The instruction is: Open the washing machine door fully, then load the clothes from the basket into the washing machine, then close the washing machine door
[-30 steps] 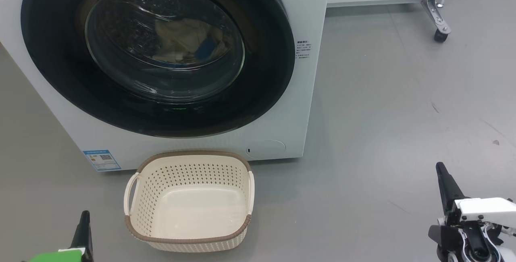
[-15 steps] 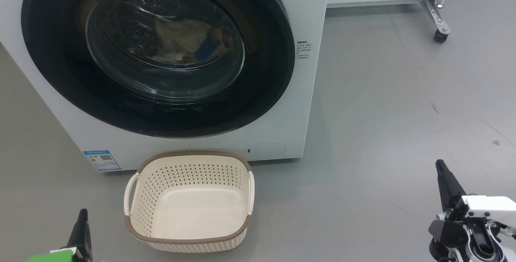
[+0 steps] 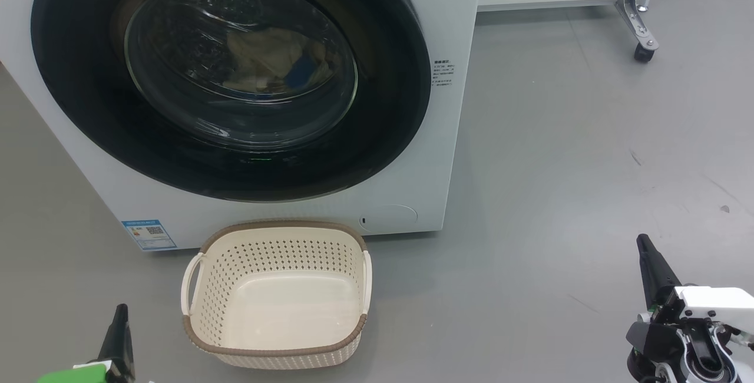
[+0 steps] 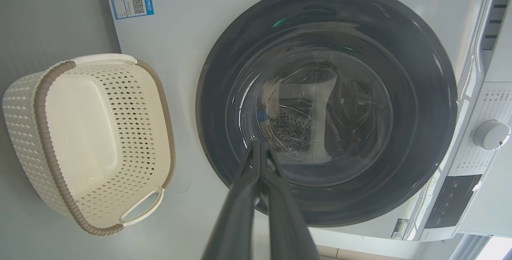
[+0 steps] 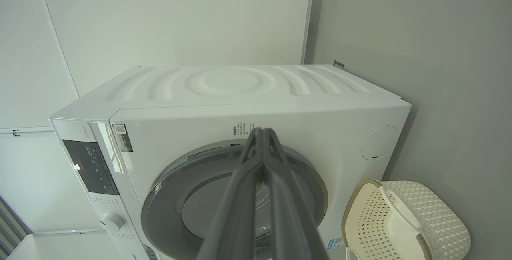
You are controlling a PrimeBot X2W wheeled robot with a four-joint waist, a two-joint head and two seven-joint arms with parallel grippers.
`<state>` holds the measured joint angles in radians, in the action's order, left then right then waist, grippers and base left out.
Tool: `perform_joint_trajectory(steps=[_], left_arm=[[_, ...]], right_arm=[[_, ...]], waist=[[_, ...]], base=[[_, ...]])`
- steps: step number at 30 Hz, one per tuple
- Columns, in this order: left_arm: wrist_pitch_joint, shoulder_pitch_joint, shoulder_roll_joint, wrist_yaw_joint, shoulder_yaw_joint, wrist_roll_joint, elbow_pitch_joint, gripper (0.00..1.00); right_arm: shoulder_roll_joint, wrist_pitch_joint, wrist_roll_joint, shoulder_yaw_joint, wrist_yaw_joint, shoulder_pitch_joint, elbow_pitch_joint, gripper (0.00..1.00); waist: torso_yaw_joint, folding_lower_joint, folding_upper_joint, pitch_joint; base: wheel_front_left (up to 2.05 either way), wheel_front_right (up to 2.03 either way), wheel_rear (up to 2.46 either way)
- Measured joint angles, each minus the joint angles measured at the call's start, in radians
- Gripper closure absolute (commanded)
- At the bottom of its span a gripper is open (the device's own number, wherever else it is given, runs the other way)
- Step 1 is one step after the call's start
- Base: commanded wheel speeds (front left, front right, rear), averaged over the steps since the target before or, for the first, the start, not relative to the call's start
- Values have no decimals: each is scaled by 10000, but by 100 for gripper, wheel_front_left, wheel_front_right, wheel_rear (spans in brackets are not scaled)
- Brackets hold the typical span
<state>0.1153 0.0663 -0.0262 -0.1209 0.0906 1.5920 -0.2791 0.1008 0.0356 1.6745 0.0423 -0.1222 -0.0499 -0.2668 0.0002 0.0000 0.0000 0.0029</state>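
clothes (image 3: 262, 60) sit behind the closed washing machine door (image 3: 82, 91).

Left gripper (image 3: 121, 318), long dark fingers: pressed together, near left, pointing far. Right gripper (image 3: 644, 248), white wrist: fingers together, near right.

A big white front-loading washing machine (image 3: 450, 153) stands on the grey floor (image 3: 559, 165). Its large round door (image 3: 389, 106), with a glossy black rim and a bulging glass bowl, sits shut against the front. Dimly through the glass lie what look like cream clothes (image 3: 265, 59) with a blue patch. Just in front sits a cream perforated plastic basket (image 3: 277, 250) with a brown rim and 2 side handles. The left claw (image 3: 121, 315) and right claw (image 3: 643, 247) sit low at either side, fingers pressed together.
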Motion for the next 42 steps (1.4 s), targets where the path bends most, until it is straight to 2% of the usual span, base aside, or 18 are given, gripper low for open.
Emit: perform_joint_trajectory(steps=[42], left_arm=[[-2, 2, -2, 0, -8, 0, 33, 100]], right_arm=[[-36, 44, 0, 56, -4, -37, -92, 100]], waist=[[-2, 0, 0, -1]], base=[[0, 0, 0]])
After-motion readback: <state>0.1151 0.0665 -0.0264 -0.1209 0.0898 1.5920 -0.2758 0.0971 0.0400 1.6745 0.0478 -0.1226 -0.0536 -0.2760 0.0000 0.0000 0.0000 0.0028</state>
